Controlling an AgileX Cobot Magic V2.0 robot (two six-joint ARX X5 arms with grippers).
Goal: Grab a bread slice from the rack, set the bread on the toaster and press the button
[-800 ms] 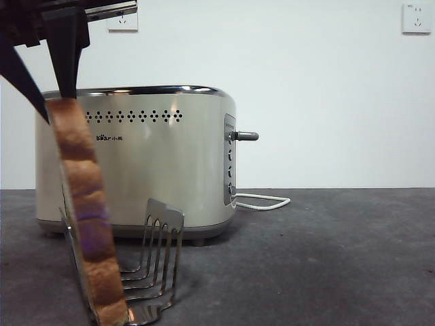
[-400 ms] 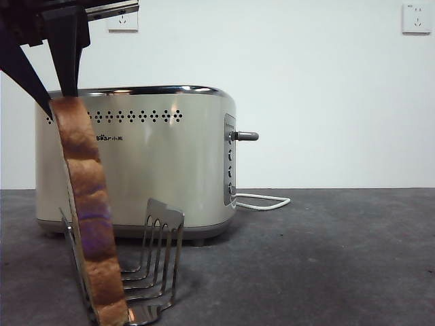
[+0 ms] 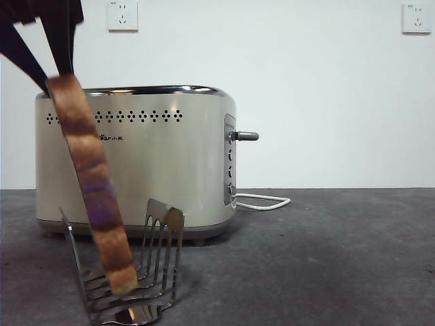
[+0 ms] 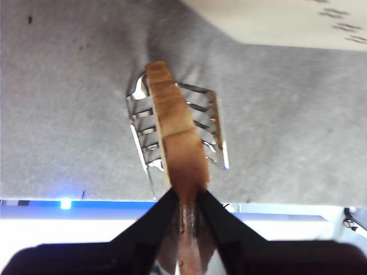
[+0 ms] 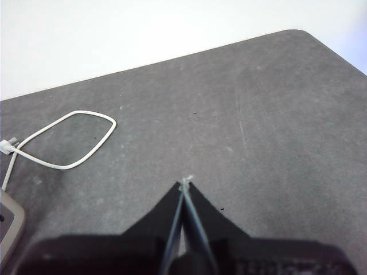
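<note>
- Front view: the left gripper [image 3: 51, 71] is coming in from the top corner at eleven o'clock, its black jaws pinching the top end of the slice of bread [image 3: 92, 183]. The slice is hanging tilted, its lower end dangling among the prongs of the rack [image 3: 160, 255]; whether it is touching them, I cannot tell. The toaster [image 3: 163, 163] is standing just behind, its chrome rim level with the top of the slice. The button [image 3: 246, 136] is sticking out at three o'clock of the toaster, with bare grey table [image 3: 340, 258] lying open beyond it.
- Left wrist view: the jaws are closing tight on the brown crust of the slice, and the rack is showing beneath and around its far end. A cream edge of the toaster is sitting well apart from the rack.
- Right wrist view: the right gripper [image 5: 184, 186] is hanging over bare table, jaws pressed together on nothing. The white cord [image 5: 63, 140] is looping at ten o'clock.
</note>
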